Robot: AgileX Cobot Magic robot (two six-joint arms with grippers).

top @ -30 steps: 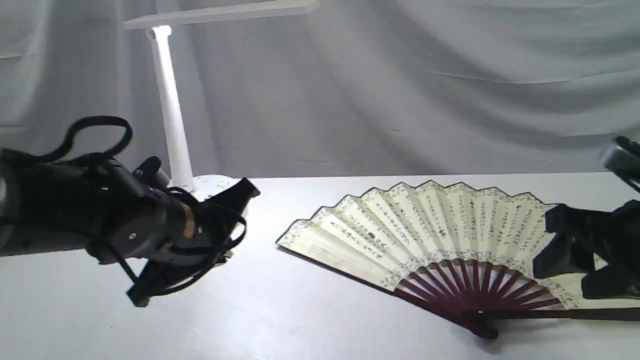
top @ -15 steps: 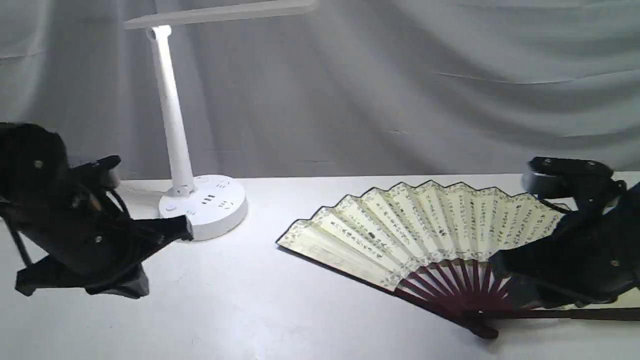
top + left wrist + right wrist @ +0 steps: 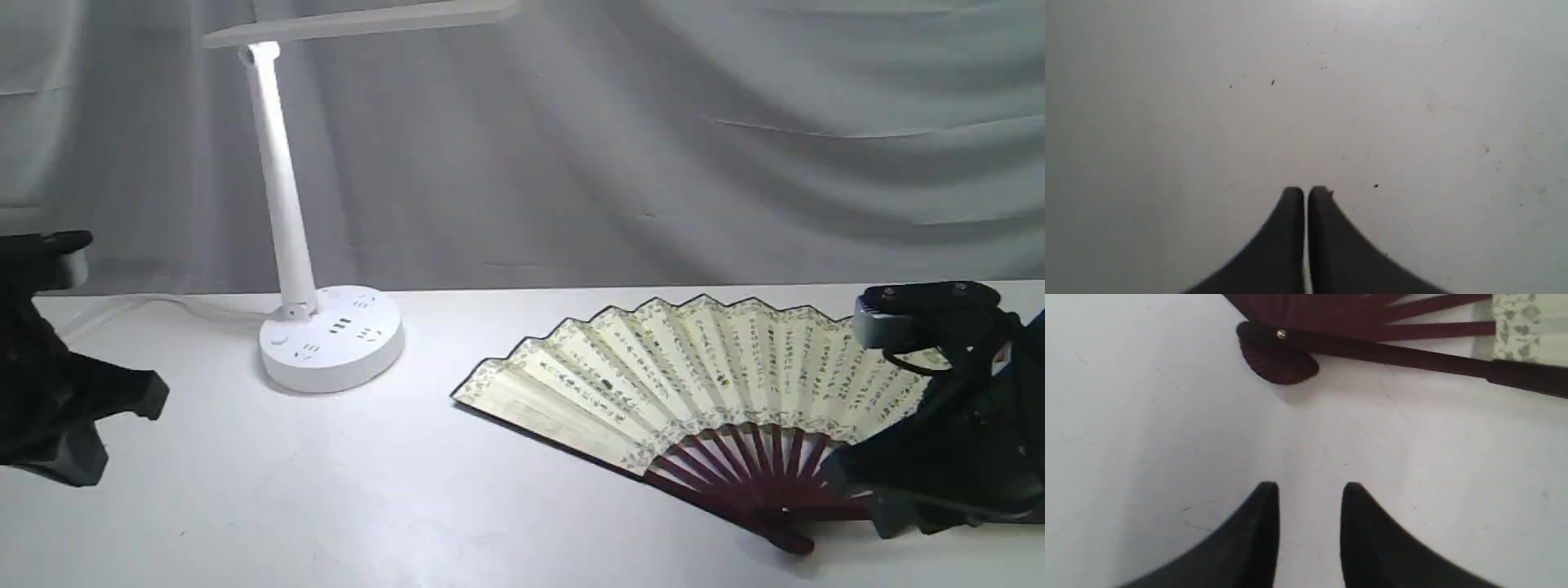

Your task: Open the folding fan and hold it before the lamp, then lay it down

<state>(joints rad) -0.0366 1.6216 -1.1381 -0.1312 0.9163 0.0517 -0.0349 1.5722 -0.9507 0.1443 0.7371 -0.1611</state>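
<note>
Folding fan [image 3: 694,367] spread open, flat on surface [image 3: 408,490]. Rivet end just ahead of right pincer [image 3: 1310,490]; lower guard lies crosswise to its reach. Right pincer slightly parted, empty, nearer arm. Left pincer [image 3: 1305,192] closed, empty, well apart from fan.

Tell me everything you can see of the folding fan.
The fan lies spread open and flat on the white table. Its cream pleated paper carries columns of black script and a patterned dark border. Dark maroon wooden ribs converge on a rounded head pinned by a metal rivet. The right arm hides its right end in the exterior view; the open right gripper is near the head, not touching it.
</note>
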